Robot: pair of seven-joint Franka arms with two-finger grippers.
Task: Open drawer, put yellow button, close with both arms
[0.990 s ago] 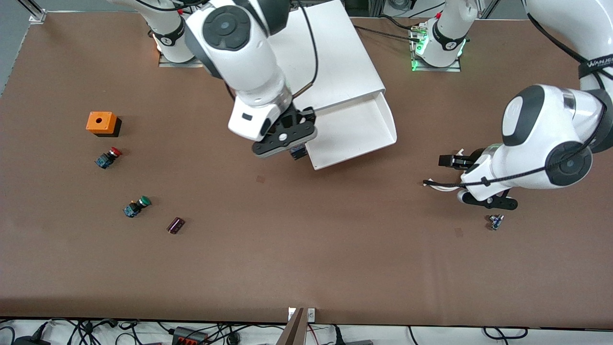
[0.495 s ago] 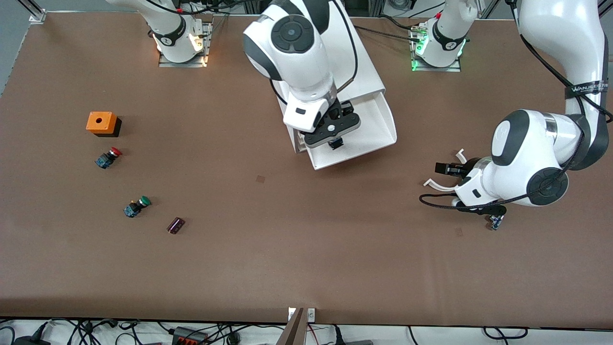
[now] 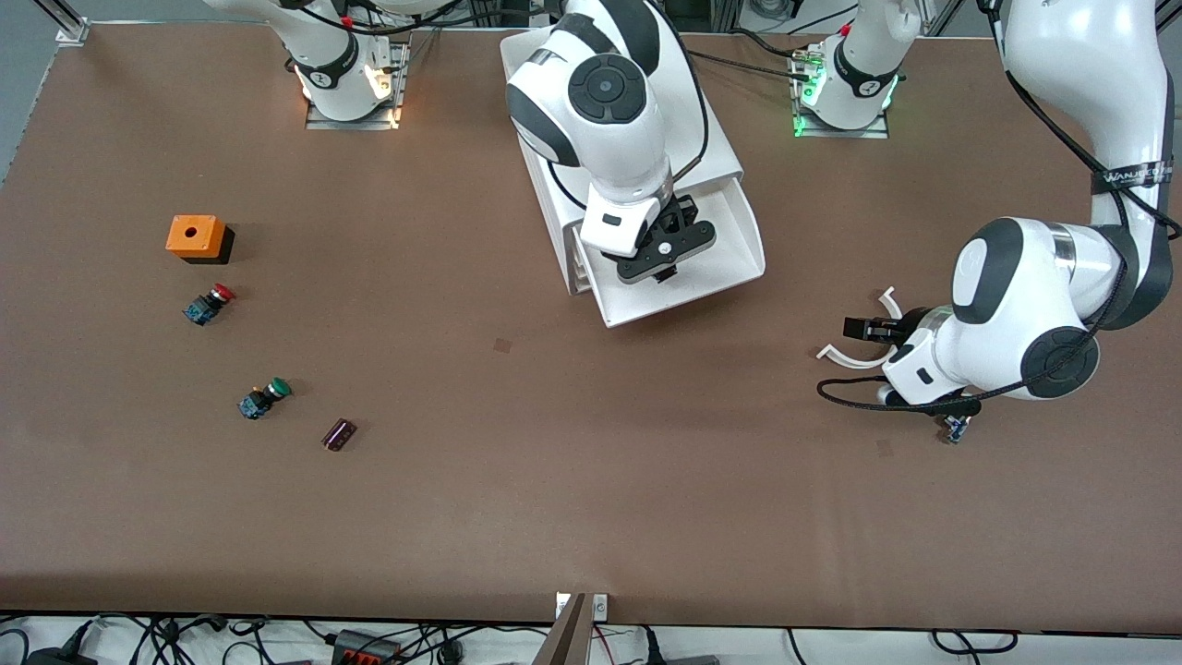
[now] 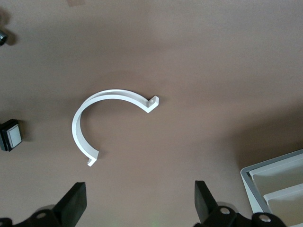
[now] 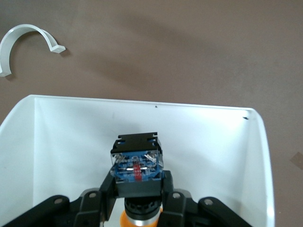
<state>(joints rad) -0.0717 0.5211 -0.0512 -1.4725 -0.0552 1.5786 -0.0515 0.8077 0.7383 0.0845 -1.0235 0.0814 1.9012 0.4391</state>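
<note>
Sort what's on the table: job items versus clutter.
Job: drawer, pulled open; yellow button, held by the right gripper over the drawer; left gripper, open, waiting.

Clutter: orange box, red button, green button, white curved clip.

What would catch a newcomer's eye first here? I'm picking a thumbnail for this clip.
First, the right claw poised over the open drawer of the white cabinet, shut on the yellow button. Next, the left claw, open, hangs over a white curved plastic piece on the brown table toward the left arm's end. An orange box stands out toward the right arm's end.
</note>
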